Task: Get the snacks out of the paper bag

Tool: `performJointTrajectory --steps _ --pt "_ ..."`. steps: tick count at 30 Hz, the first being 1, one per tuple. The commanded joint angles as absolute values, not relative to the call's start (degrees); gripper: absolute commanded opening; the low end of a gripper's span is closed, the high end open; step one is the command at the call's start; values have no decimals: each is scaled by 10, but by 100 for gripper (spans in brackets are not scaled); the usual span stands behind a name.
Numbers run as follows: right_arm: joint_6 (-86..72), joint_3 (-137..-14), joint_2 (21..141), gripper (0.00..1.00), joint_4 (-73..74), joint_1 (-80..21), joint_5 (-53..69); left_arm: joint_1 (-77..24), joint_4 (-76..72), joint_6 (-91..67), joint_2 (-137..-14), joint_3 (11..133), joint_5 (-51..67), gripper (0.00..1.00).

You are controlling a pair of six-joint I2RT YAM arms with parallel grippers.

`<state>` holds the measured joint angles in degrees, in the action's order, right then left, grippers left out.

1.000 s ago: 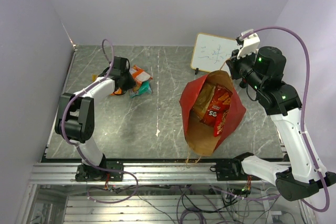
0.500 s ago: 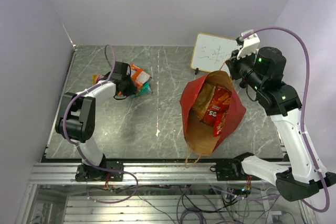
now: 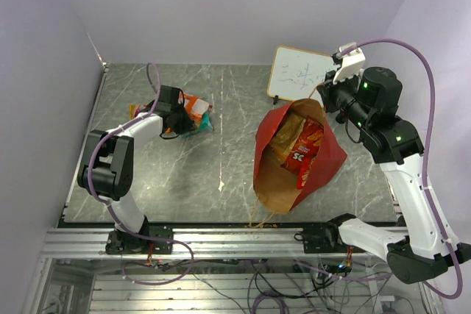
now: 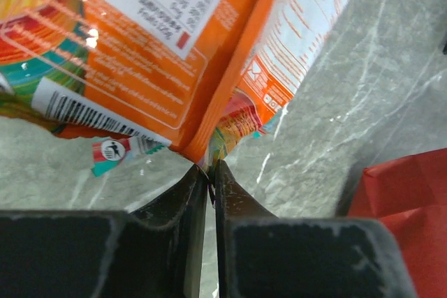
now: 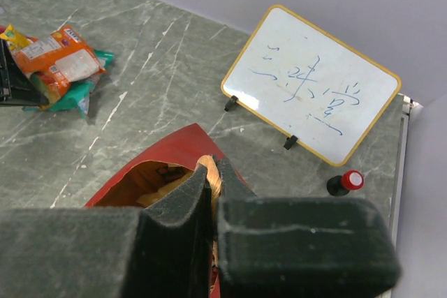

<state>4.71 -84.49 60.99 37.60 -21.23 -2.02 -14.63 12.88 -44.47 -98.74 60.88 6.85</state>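
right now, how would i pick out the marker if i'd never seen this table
Look to the far right of the table, where a yellow-framed whiteboard stands propped. By its foot, toward the table edge, sits the marker: stubby, black, red-capped, tiny beside the board and the red paper bag.

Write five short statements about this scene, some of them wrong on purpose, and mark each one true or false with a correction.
1. The right claw is closed on the cord handle of the paper bag. True.
2. The paper bag is empty. False: a red chip bag and other packets lie inside.
3. The whiteboard lies flat on the table. False: it stands propped on small black feet.
4. The left claw pinches the edge of an orange packet. True.
5. The marker is inside the paper bag. False: it stands on the table beside the whiteboard.
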Motion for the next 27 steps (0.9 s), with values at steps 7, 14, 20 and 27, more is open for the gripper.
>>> performJointTrajectory --steps 7,14,20,27 --pt "40 -847 591 0 302 -212 -20 -172 89 -490 -969 602 122 17" --pt "43 -848 591 0 305 -212 -22 -173 96 -464 -1016 605 111 18" --pt "34 -849 590 0 302 -212 -20 -173 115 -451 -988 591 89 41" --pt "31 -856 598 0 299 -212 -6 -173 175 -420 -888 608 80 73"
